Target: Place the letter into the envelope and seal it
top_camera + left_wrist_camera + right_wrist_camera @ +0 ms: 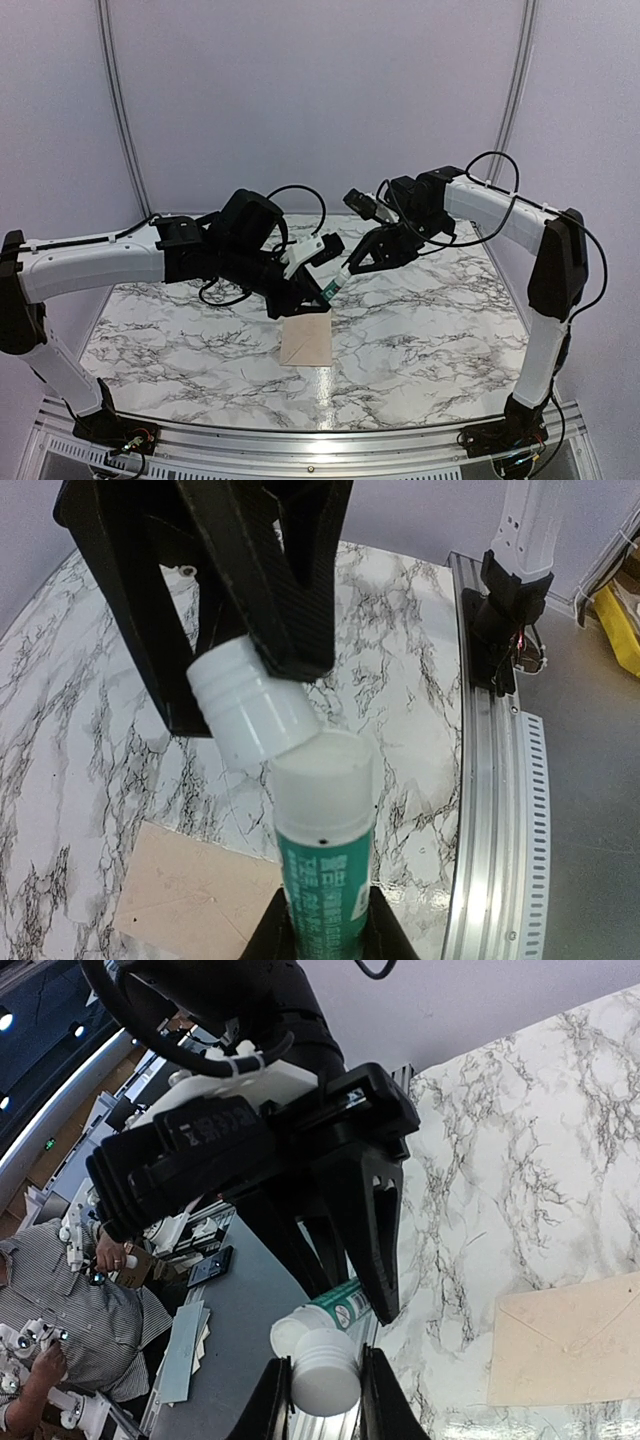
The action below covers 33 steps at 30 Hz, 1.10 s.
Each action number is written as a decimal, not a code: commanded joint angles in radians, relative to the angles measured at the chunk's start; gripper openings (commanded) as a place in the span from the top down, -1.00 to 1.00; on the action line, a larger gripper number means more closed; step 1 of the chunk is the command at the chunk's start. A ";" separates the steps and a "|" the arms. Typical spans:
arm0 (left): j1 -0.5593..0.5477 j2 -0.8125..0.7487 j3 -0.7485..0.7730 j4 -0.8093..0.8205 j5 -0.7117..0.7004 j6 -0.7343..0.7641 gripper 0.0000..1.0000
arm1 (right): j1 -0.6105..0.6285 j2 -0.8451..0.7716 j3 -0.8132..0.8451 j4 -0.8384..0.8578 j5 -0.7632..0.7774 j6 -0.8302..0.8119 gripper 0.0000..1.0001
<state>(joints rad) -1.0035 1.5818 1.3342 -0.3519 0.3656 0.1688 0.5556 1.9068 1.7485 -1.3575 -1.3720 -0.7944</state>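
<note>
Above the envelope, my left gripper is clamped on the green glue stick, whose long axis slants up toward my right gripper. That one pinches the white cap, tilted against the stick's tip. The envelope lies flat on the marble table, just below my left arm, the nearer one, stretched low and forward; the letter does not show separately.

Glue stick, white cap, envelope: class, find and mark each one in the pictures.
glue stick (325,880): left wrist view, on its green printed barrel.
white cap (250,705): left wrist view, on its ribbed side.
envelope (307,342): top external view, middle of its face.
</note>
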 commanded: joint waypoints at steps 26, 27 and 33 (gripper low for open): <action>-0.003 0.045 0.051 0.001 -0.032 0.001 0.91 | 0.044 -0.064 -0.026 -0.015 0.011 -0.033 0.66; -0.001 0.045 0.051 0.002 -0.032 -0.003 0.91 | 0.044 -0.066 -0.025 -0.015 0.014 -0.034 0.67; 0.024 0.035 0.043 0.041 -0.028 -0.053 0.94 | 0.044 -0.091 -0.026 -0.010 0.026 -0.033 0.68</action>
<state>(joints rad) -1.0069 1.6112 1.3533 -0.3645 0.3599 0.1642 0.5739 1.8729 1.7229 -1.3594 -1.3472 -0.8139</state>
